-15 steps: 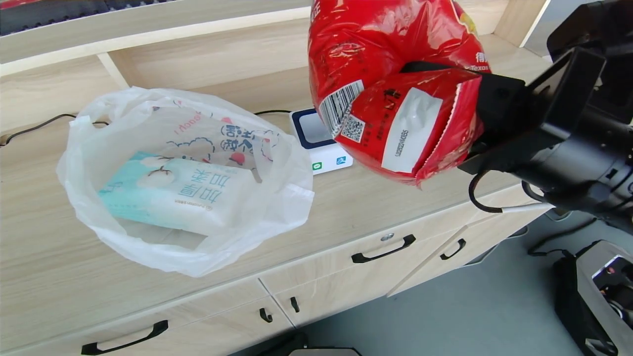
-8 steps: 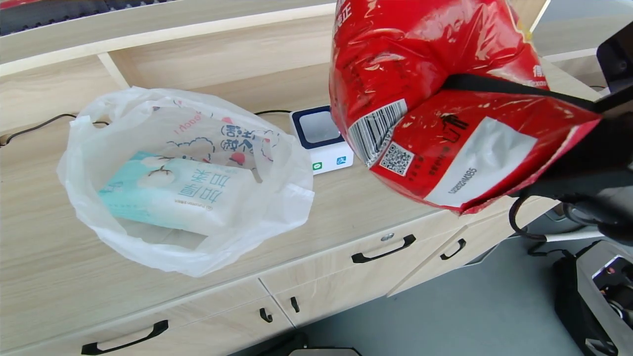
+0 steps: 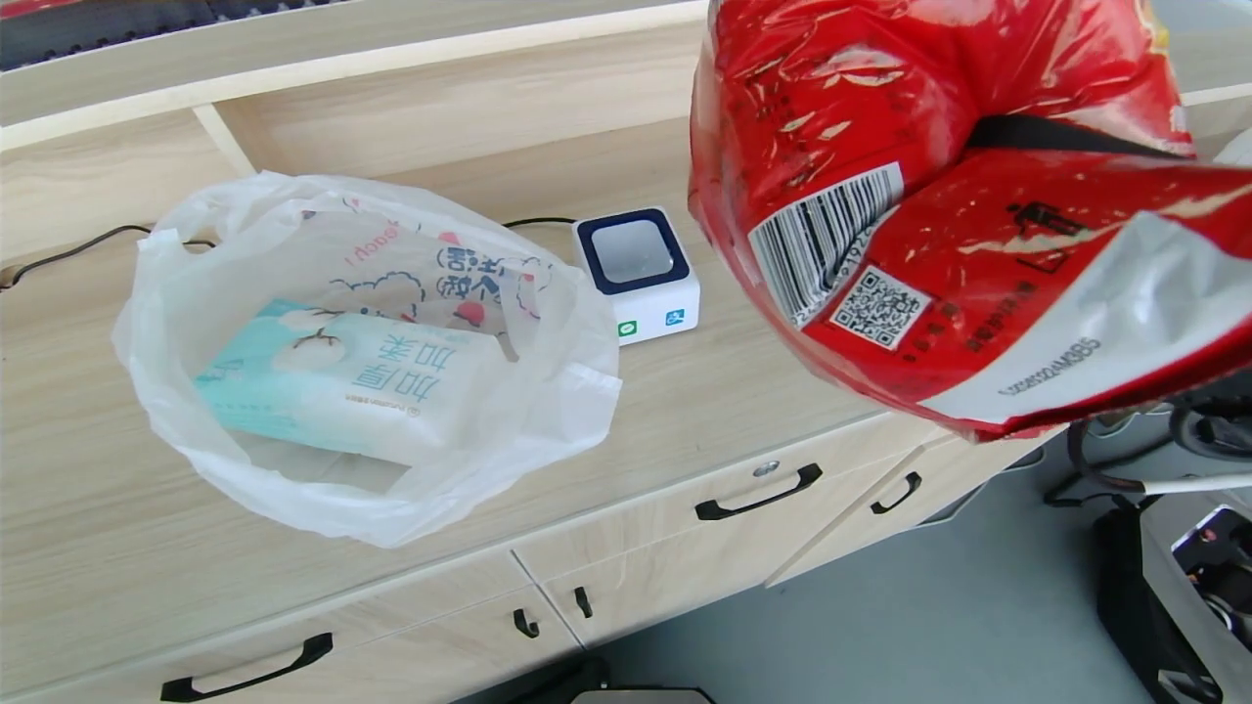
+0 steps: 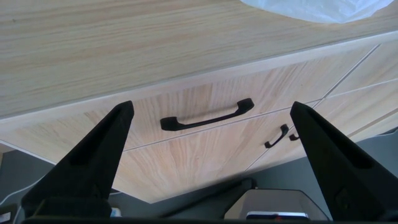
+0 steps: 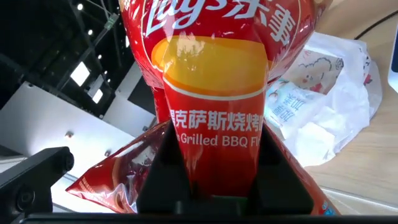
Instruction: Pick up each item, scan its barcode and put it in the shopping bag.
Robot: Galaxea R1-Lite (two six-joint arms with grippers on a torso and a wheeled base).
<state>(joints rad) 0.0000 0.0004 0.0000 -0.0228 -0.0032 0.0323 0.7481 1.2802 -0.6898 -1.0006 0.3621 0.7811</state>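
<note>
Chips first: your right gripper (image 5: 216, 158) has both fingers pinching the red chip bag (image 3: 939, 196) across its middle. It's hanging up high and to the right of the scanner (image 3: 636, 269), beside its glass rather than over it. The barcode (image 3: 827, 240) faces up toward the head camera. My guess is that's why the grip is mid-bag: it leaves the printed end free to be turned down at the window.

The shopping bag (image 3: 391, 489) sits just left of the scanner with its mouth open and a tissue pack (image 3: 342, 381) lying inside. Looks like room for more.

Bare counter (image 3: 704, 391) in front of the scanner gives you space to swing across. The shopping bag's floppy rim is right up against the scanner's left side though, so it could snag.

Your left gripper (image 4: 208, 155) is spread wide, holding nothing, down below the scanner's level and facing the drawers (image 4: 205, 118).
</note>
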